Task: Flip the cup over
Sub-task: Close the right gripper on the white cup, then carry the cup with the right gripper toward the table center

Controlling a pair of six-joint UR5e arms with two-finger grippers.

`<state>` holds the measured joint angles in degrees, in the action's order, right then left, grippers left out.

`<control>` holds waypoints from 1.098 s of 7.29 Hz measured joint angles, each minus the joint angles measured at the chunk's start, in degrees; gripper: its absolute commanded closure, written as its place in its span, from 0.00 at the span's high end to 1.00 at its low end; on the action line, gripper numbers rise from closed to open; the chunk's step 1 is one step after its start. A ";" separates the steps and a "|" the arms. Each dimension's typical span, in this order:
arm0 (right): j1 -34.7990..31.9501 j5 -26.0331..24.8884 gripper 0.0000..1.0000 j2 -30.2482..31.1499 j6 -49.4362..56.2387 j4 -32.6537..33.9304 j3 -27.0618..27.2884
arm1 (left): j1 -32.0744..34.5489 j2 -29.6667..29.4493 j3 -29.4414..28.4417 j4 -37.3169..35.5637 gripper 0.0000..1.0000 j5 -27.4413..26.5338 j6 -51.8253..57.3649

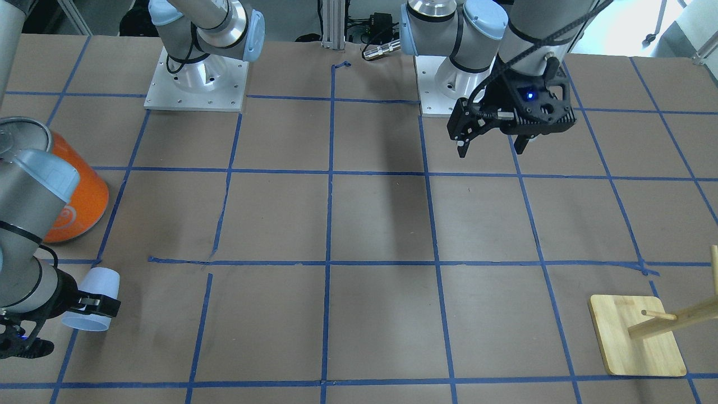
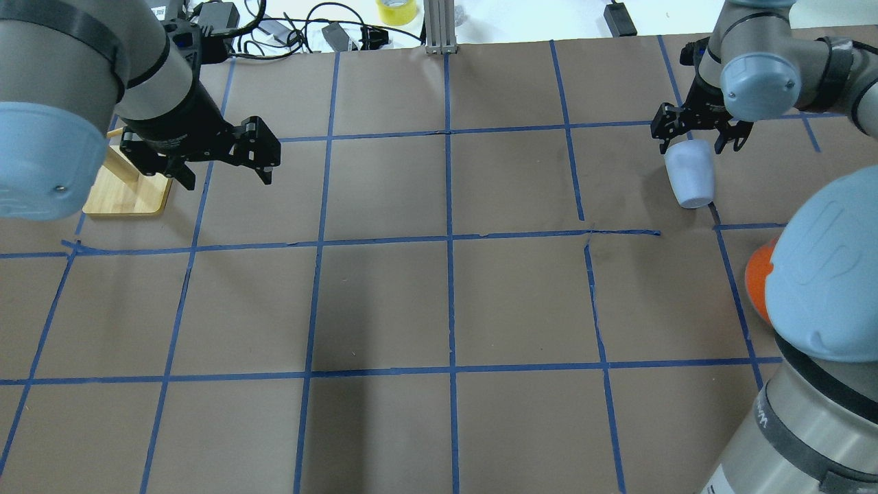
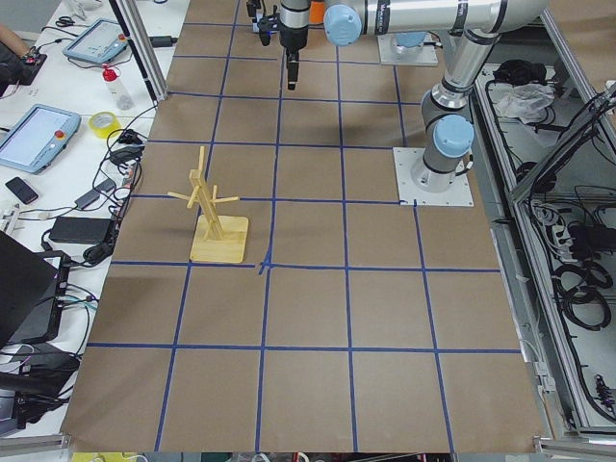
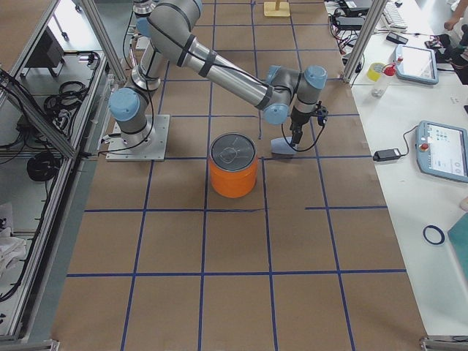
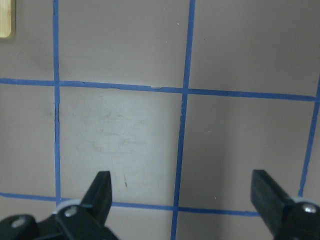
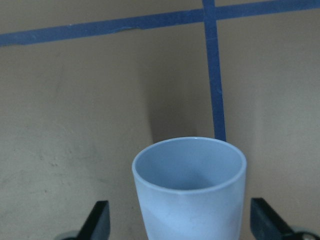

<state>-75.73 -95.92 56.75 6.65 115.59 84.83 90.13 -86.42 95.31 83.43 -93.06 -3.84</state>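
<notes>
The pale blue-lavender cup (image 1: 96, 283) is at the table's far right in the overhead view (image 2: 690, 180), tilted or on its side, its free end toward the robot's base. In the right wrist view the cup (image 6: 190, 200) shows its open mouth at the far end. My right gripper (image 2: 696, 140) is open around the cup's other end, with a gap on each side between its fingers (image 6: 100, 220) and the cup. I cannot tell how the cup rests on the table. My left gripper (image 2: 228, 180) is open and empty above bare table, also shown in the left wrist view (image 5: 180, 175).
A big orange can (image 4: 234, 172) with a silver lid stands close to the cup on the robot's side, partly behind my right arm (image 1: 78, 202). A wooden peg rack (image 2: 127, 195) stands on its square base beside the left gripper (image 1: 634, 336).
</notes>
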 measured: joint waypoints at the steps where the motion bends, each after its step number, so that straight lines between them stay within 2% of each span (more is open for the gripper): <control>1: 0.02 -0.04 0.98 -0.44 0.31 0.94 0.81 | 0.00 0.59 -1.13 1.14 1.00 0.52 0.07; 3: 0.05 -0.20 0.96 -0.84 1.27 1.79 1.48 | 0.11 1.12 -1.92 1.87 1.00 1.28 -0.06; 5: 0.10 -0.19 0.74 -1.62 1.95 3.05 1.71 | 0.22 1.41 -1.96 1.50 1.00 1.48 -0.24; 6: 0.10 -0.21 0.74 -1.84 3.52 3.38 1.79 | 0.26 1.78 -1.96 1.45 1.00 1.47 -0.18; 7: 0.12 -0.21 0.65 -1.97 5.42 3.52 1.84 | 0.27 1.91 -1.79 1.39 1.00 1.31 -0.07; 8: 0.14 -0.10 0.24 -2.01 6.49 3.60 1.88 | 0.11 1.81 -1.54 1.36 1.00 1.18 0.01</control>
<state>-75.59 -96.03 54.74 13.14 119.19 86.71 90.24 -84.61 93.77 84.79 -91.88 -3.83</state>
